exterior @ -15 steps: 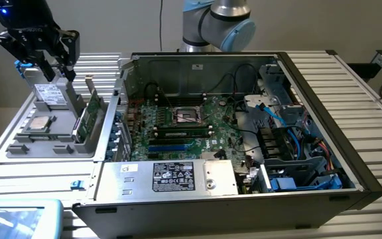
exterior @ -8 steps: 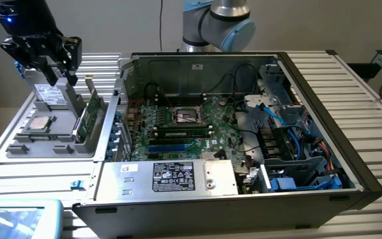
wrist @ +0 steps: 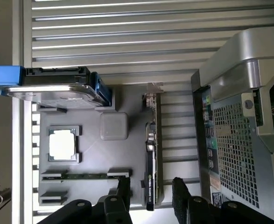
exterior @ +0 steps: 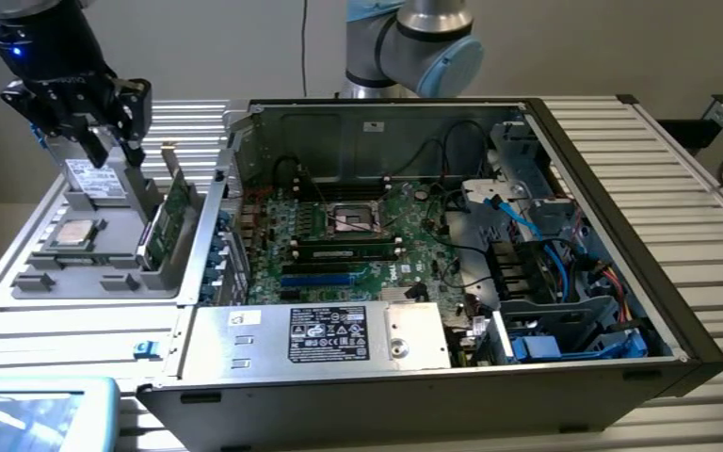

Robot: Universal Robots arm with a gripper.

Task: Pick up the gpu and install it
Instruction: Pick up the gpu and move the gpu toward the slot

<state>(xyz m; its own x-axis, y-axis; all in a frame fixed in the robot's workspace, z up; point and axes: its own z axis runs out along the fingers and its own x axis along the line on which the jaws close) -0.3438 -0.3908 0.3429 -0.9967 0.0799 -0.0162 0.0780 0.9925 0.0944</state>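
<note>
Slatted metal desk (exterior: 663, 141) carries everything; the bg gives little else beyond the arm's base behind the case. An open PC case (exterior: 587, 372) lies mid-desk with its side off, so the motherboard (exterior: 336, 226) faces up and its slots can be reached from above. A grey parts tray (exterior: 72, 282) sits just beside the case, toward the desk's edge on the exterior view's left. It gives each part its own recess: hard drive (exterior: 91, 179), CPU (exterior: 75, 233), memory stick (wrist: 80, 176). The gpu (wrist: 151, 140) stands on edge in the tray slot nearest the case, prob. so its thin top edge can be pinched from above. The end effector (wrist: 151, 184) hovers over the tray, released. Its jaws are wide, one finger on each side of the card's line. We see nothing held and no contact.
</note>
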